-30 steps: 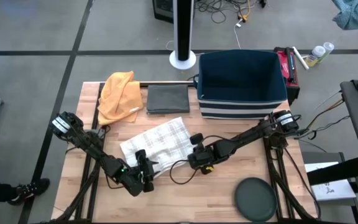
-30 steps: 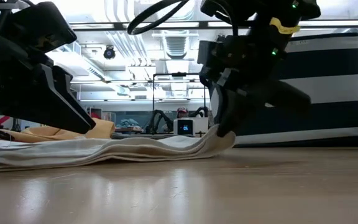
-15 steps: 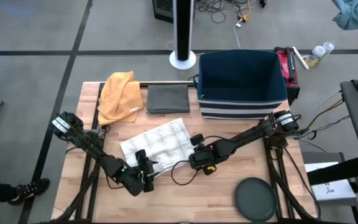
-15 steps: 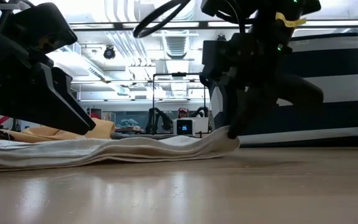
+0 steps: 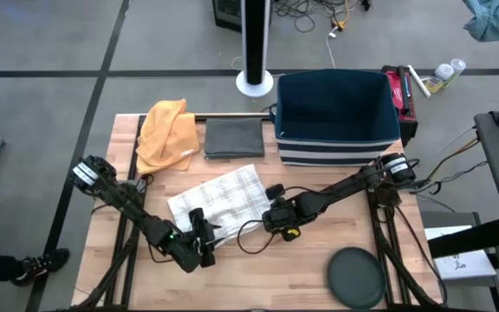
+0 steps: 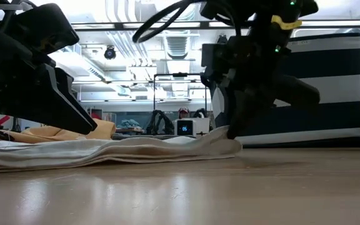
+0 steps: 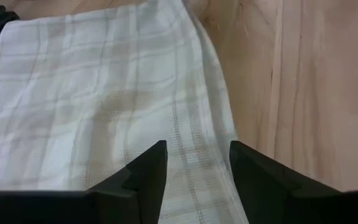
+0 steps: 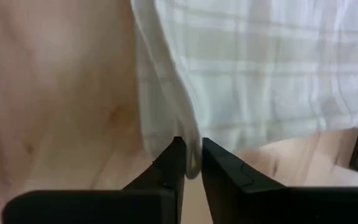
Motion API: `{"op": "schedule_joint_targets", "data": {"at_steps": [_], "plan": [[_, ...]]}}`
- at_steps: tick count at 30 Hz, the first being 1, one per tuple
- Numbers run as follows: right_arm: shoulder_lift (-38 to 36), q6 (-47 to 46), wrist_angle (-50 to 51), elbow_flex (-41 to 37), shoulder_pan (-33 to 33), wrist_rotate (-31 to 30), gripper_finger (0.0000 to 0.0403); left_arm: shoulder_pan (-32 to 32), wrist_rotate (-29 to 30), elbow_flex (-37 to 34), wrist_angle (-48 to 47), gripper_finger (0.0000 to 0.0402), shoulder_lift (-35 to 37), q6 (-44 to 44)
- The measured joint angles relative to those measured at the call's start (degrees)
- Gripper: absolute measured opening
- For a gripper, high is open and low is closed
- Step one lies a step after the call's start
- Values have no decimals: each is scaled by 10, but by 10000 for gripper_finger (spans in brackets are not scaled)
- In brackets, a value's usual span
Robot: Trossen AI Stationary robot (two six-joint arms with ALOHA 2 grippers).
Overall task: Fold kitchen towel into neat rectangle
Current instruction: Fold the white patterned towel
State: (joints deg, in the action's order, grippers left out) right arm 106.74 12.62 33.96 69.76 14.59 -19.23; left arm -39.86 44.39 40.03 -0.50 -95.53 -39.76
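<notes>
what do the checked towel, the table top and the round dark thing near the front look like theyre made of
White checked kitchen towel: looks like woven cotton, matt; the weave grid shows and the cloth drapes in soft folds.
Pale wooden table top: wood with a smooth, slightly glossy finish; grain lines show, and the low view catches reflections.
Round dark grey disc: unclear, perhaps plastic or silicone; matt, even surface, no texture visible.

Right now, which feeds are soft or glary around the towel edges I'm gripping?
Right wrist view: towel and tabletop look soft and washed out. Left wrist view: sharper, weave readable, even light. Low view: bright ceiling lights silhouette both arms, and the table shows glare. High view: evenly lit.
</notes>
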Motion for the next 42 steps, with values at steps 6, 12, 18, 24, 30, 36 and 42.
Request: {"op": "schedule_joint_targets", "data": {"at_steps": [6,12,18,24,30,36,42], "plan": [[-2,21,5,23,-2,-89,6,2,-22,0,19,190,0,0],[-3,74,5,79,-7,-109,9,12,-48,0,19,232,0,-24],[-3,94,8,121,-15,-141,4,26,-39,0,26,249,-11,-43],[-3,105,13,144,-18,-168,7,38,-30,-1,58,243,-31,-31],[-3,105,22,145,-18,-168,8,45,-30,-1,68,227,-36,-33],[-3,105,23,145,-18,-168,8,45,-33,-1,69,169,-36,-43],[-3,109,23,144,-18,-169,8,48,-33,-1,67,55,-36,-49]]}}
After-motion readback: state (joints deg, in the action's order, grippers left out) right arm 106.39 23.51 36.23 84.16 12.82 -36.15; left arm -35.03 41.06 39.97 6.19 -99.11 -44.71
